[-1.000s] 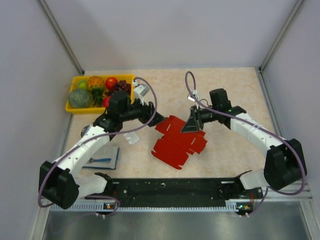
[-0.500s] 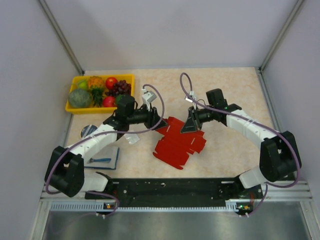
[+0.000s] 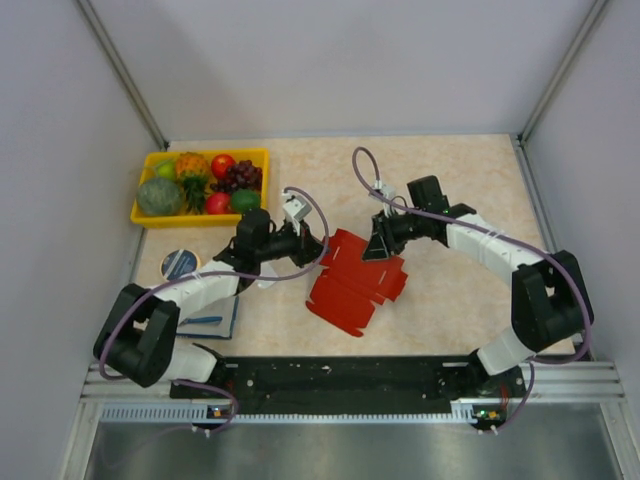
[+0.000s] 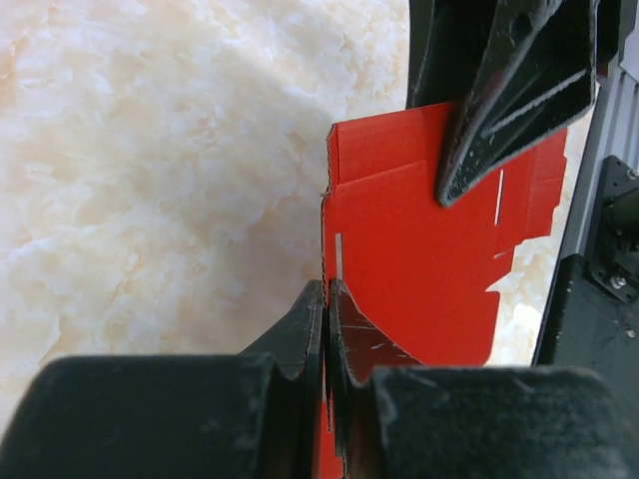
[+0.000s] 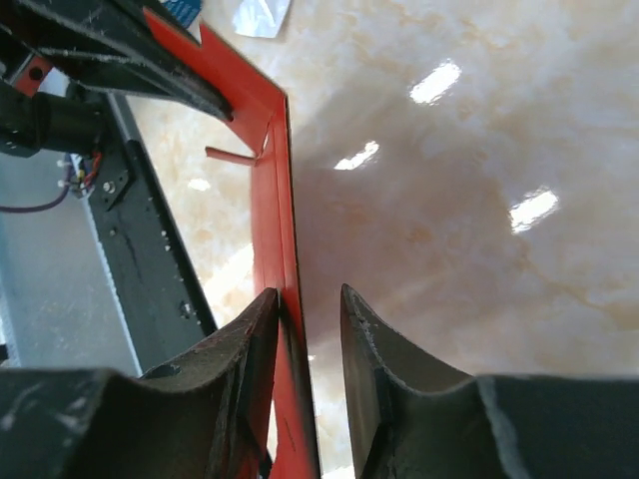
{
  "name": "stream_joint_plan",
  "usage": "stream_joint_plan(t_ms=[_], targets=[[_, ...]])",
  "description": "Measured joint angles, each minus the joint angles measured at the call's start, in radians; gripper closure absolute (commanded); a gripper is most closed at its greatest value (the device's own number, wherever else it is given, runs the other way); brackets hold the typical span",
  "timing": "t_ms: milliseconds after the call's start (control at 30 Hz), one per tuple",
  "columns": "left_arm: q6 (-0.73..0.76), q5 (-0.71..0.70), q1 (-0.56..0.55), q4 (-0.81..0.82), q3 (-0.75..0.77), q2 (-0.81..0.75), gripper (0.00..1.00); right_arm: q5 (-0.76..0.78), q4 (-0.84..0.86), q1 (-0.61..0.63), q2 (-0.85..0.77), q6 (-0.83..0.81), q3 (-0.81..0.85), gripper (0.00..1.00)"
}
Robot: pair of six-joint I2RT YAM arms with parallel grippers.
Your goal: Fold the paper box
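Observation:
The paper box point(image 3: 350, 285), a flat red die-cut sheet, lies mid-table with its far part lifted. My left gripper point(image 3: 322, 250) reaches in from the left and is shut on the sheet's left edge; in the left wrist view the jaws point(image 4: 326, 289) pinch the thin red edge point(image 4: 419, 259). My right gripper point(image 3: 378, 248) is at the raised far flap. In the right wrist view its jaws point(image 5: 308, 294) stand slightly open, the red flap point(image 5: 270, 190) resting against the left finger with a gap to the right one.
A yellow fruit tray point(image 3: 141, 217) sits at the back left. A round blue-topped item point(image 3: 180, 264), a blue notebook point(image 3: 225, 315) and a whitish wrapper point(image 3: 262, 277) lie under the left arm. The black base rail point(image 3: 340, 375) runs along the near edge.
My left gripper lowered at the box's left edge and shut on it. My right gripper went from shut on the flap to slightly open. The box shifted a little left.

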Motion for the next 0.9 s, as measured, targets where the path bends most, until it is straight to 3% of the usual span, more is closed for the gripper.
stream_joint_plan(t_ms=[200, 500, 667, 900], targets=[[0.041, 0.014, 0.0, 0.106, -0.035, 0.058, 0.98, 0.032, 0.0, -0.001, 0.047, -0.008, 0.053, 0.67], [0.072, 0.027, 0.0, 0.158, -0.035, 0.112, 0.98, 0.031, -0.007, -0.007, 0.091, -0.027, 0.097, 0.8], [0.071, 0.017, 0.0, 0.164, -0.035, 0.13, 0.98, 0.074, -0.018, -0.005, 0.091, -0.026, 0.097, 0.75], [0.066, 0.002, 0.0, 0.172, -0.03, 0.158, 0.98, 0.124, -0.037, -0.002, 0.09, -0.026, 0.097, 0.94]])
